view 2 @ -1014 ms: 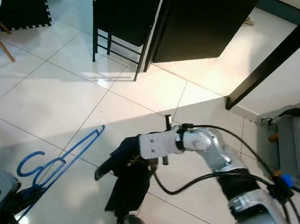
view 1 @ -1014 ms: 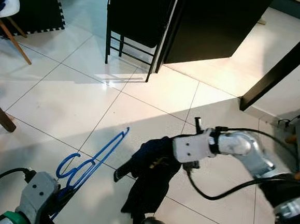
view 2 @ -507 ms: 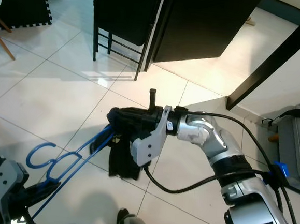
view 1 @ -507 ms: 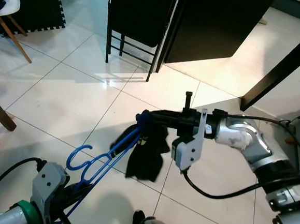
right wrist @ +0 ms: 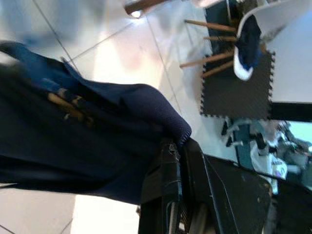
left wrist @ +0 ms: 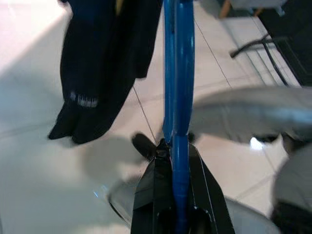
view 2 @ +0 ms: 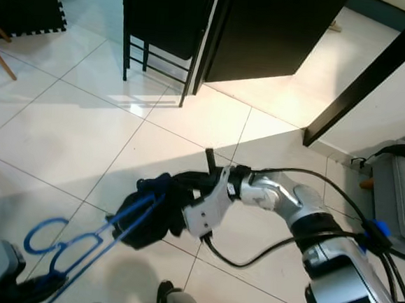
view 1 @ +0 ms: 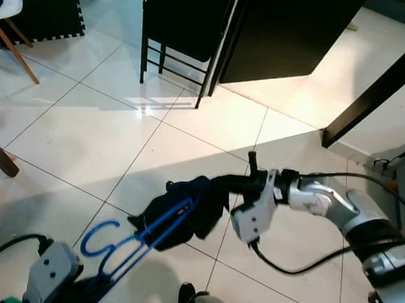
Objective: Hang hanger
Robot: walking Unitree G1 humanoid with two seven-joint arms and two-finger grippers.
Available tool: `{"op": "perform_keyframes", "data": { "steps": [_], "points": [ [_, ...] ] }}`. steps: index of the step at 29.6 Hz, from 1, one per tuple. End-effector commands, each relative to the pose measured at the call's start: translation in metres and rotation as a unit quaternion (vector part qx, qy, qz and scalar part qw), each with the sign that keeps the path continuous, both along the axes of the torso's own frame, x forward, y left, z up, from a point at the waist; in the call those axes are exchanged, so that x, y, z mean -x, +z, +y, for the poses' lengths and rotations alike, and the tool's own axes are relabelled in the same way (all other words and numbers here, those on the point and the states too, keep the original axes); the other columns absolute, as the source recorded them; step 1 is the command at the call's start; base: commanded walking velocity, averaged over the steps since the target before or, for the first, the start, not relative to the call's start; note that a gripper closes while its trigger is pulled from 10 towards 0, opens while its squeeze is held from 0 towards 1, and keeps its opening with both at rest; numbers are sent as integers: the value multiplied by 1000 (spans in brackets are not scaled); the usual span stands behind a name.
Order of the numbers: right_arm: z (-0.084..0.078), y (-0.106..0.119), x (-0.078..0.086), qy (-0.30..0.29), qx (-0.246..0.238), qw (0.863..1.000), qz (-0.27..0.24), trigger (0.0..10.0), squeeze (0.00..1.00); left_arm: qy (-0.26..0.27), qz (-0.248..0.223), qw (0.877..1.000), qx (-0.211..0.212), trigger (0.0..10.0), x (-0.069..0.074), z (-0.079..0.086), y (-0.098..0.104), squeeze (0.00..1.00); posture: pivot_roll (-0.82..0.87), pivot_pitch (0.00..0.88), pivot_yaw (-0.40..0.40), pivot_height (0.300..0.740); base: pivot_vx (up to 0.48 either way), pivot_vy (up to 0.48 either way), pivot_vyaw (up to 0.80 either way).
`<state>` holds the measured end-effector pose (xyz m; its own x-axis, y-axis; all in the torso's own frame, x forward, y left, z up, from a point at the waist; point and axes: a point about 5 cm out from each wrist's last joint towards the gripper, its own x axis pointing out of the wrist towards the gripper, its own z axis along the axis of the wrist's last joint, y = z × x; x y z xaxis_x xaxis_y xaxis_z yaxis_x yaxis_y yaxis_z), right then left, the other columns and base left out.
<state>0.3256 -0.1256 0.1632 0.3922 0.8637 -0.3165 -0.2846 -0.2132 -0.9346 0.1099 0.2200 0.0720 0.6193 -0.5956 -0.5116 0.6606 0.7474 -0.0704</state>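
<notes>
Above the pale tiled floor (view 1: 85, 128), a blue hanger (view 1: 142, 234) slants up from the left gripper (left wrist: 174, 161), whose black fingers are clamped tight on its lower bar. Its far end pokes into a dark navy garment (view 1: 184, 210). From the other side, the right gripper (right wrist: 176, 146) pinches that garment's edge, fingers closed on the cloth. Beyond stands a black folding chair (view 1: 181, 23) beside a dark open door.
</notes>
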Motion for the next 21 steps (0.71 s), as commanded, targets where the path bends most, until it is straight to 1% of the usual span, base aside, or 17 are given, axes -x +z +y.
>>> {"op": "perform_keyframes", "data": {
  "steps": [1,4,5,8,9,11,12,13,14,15,16,17,18,19,20,21],
  "points": [
    [-5,4,-4,-17,-9,1000,-10,10000,0,-19,19,1000,-9,10000,9,-5,-4,0,122,104,-79,740,0,0,0],
    [-6,5,-6,-19,-6,1000,-15,10000,0,-21,26,999,-13,10000,13,-6,-5,0,120,104,-78,740,0,0,0],
    [-10,4,-5,-6,10,1000,-22,10000,0,-18,32,999,-22,10000,16,-4,-6,0,120,107,-75,740,0,0,0],
    [-12,3,-4,0,19,1000,-24,10000,0,-15,33,999,-25,10000,17,-2,-5,0,120,107,-75,740,0,0,0],
    [-15,-1,-2,8,35,999,-22,10000,0,-11,31,999,-30,10000,17,0,-4,0,120,108,-76,740,0,0,0],
    [-28,-16,7,29,93,995,1,10000,0,1,18,998,-54,10000,15,6,0,0,122,111,-79,740,0,0,0],
    [-28,-16,7,29,93,995,1,10000,0,1,18,998,-54,10000,15,6,0,0,122,111,-79,740,0,0,0],
    [-33,-21,10,35,113,993,10,10000,0,7,11,998,-64,10000,14,9,2,0,123,112,-81,740,0,0,0],
    [-33,-21,10,35,113,993,10,10000,0,7,11,998,-64,10000,14,9,2,0,123,112,-81,740,0,0,0],
    [-40,-31,17,46,142,988,30,10000,0,26,-10,996,-83,10000,9,16,4,0,124,115,-82,740,0,0,0],
    [-40,-31,17,46,142,988,30,10000,0,26,-10,996,-83,10000,9,16,4,0,124,115,-82,740,0,0,0],
    [-44,-41,25,63,161,983,52,10000,0,48,-33,993,-102,10000,2,22,6,0,126,119,-82,740,0,0,0],
    [-42,-47,34,90,165,980,68,10000,0,58,-50,991,-111,10000,-3,24,7,0,124,120,-82,740,0,0,0],
    [-42,-47,34,90,165,980,68,10000,0,58,-50,991,-111,10000,-3,24,7,0,124,120,-82,740,0,0,0],
    [-38,-49,40,113,159,978,74,10000,0,59,-60,990,-114,10000,-7,23,7,0,123,122,-82,740,0,0,0],
    [-38,-49,40,113,159,978,74,10000,0,59,-60,990,-114,10000,-7,23,7,0,123,122,-82,740,0,0,0]
  ]
}}
